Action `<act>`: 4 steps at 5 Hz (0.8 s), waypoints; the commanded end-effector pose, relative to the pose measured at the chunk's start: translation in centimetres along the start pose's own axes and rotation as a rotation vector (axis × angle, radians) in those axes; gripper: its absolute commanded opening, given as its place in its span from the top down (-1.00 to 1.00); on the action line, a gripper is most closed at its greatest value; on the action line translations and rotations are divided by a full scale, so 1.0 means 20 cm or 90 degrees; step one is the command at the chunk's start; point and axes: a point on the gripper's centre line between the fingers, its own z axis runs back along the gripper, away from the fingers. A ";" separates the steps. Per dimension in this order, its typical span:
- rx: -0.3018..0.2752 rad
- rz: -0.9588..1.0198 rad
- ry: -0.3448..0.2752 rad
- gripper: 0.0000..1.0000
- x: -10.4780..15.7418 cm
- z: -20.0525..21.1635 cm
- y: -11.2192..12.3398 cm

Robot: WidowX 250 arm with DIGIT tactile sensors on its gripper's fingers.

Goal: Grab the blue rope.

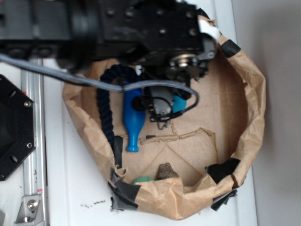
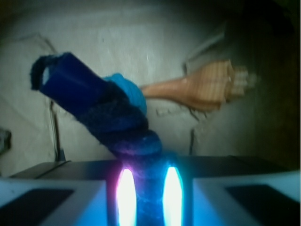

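In the wrist view the blue rope [image 2: 117, 122] runs right between the two fingers [image 2: 126, 195] of the gripper [image 2: 148, 193], which look squeezed shut on it. Its long way goes up and to the left, away from the fingers, ending in a blue cap. From outside, the rope [image 1: 106, 106] curves along the left wall of the paper bag [image 1: 249, 113], touching the blue pin [image 1: 133, 117] (a smooth plastic one). The floor is flat cardboard with little room around
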 end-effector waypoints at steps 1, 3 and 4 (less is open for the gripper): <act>0.001 -0.010 -0.028 1.00 -0.05 0.03 0.05; -0.048 0.008 0.017 1.00 0.00 0.20 0.01; -0.075 -0.020 -0.022 1.00 0.05 0.33 -0.08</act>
